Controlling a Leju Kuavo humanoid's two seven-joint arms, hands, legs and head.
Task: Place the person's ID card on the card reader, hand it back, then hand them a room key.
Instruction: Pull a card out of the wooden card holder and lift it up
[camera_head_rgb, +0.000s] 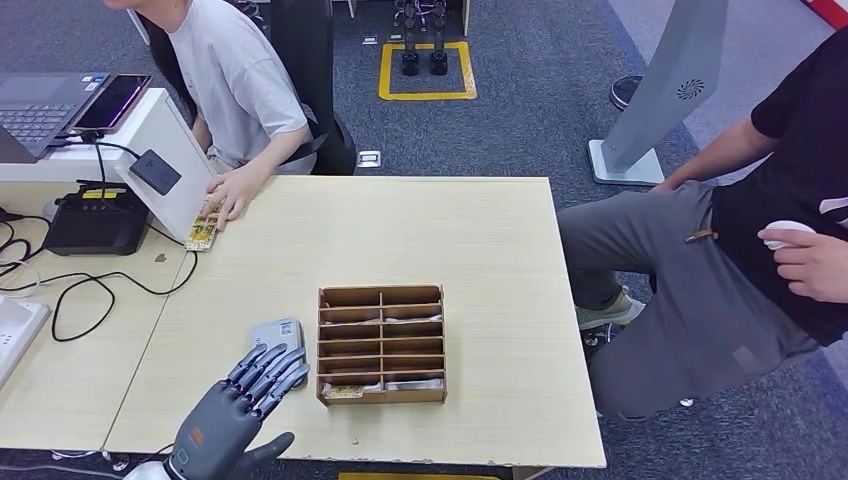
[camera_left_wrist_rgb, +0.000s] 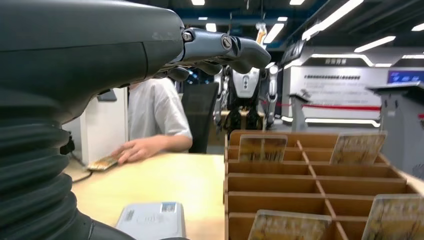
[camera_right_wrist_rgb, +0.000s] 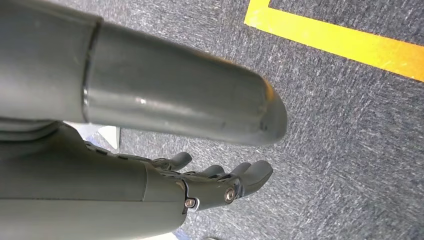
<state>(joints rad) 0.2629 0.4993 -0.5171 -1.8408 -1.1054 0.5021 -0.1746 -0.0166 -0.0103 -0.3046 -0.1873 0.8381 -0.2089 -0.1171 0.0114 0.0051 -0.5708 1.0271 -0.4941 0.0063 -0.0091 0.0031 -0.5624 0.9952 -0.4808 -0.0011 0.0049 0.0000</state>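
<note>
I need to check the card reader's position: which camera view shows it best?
The head view: the card reader lies flat on the table beside the wooden organizer, partly under the left hand. The left wrist view catches its far end; the right wrist view faces carpet.

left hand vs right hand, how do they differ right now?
The left hand is raised over the table, fingers above the card reader; the right hand hangs over grey carpet. Left fingers are spread, right fingers lightly curled. Both hold nothing.
</note>
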